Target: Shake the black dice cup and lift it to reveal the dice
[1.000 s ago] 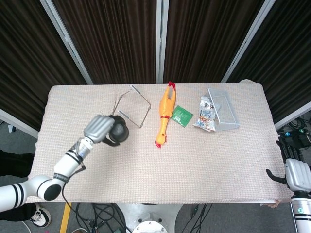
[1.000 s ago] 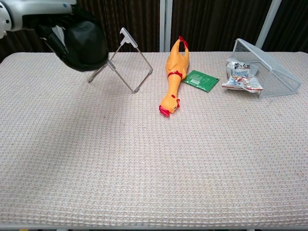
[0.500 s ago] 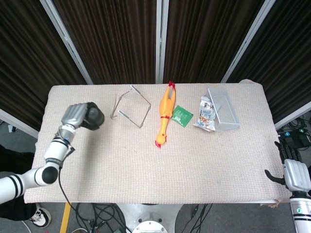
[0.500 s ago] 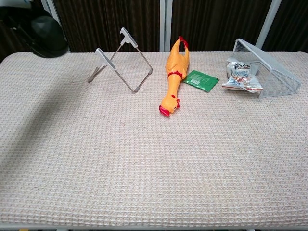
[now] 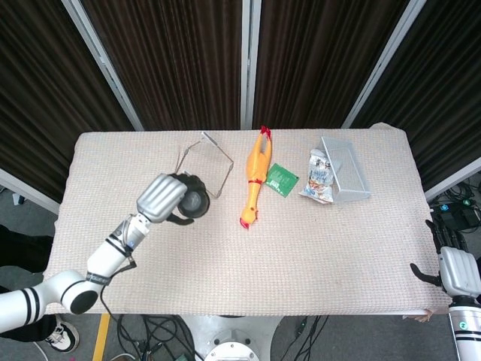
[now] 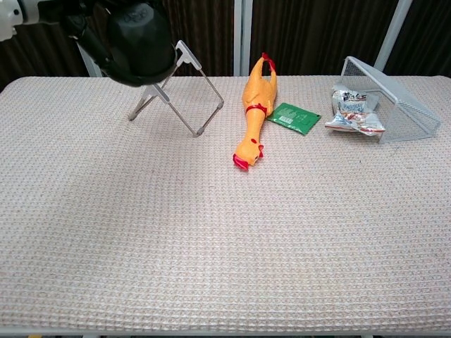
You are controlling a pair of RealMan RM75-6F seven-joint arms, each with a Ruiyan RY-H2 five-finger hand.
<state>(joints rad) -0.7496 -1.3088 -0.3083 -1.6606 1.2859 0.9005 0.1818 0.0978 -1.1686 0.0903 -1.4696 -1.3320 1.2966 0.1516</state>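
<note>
One table (image 5: 225, 263) covered in a beige waffle-weave cloth fills both views, backed by dark pleated curtains (image 5: 180, 60) with pale metal poles between them.

Landmark: a bent wire-frame stand (image 5: 204, 163) with flat metal ends, at the far left-centre of the table. Just right of the stand lies a yellow rubber chicken (image 5: 255, 175) with red beak and feet, its head toward the near edge. Right of the chicken lies a small green packet (image 5: 282, 180), then a printed snack bag (image 5: 321, 176) touching a silver wire-mesh basket (image 5: 344, 169) tipped on its side.

Task item: a black rounded dice cup (image 5: 194, 201), held off the cloth just in front of the stand by the robot's left hand (image 5: 167, 199), whose fingers are wrapped around it. In the chest view the cup (image 6: 138, 41) partly covers the stand; its axis looks tilted, though which end is the mouth cannot be told. No dice can be made out.

Right hand (image 5: 458, 271): at the near right corner beyond the table edge, partly cut off, touching nothing; its fingers are spread.
</note>
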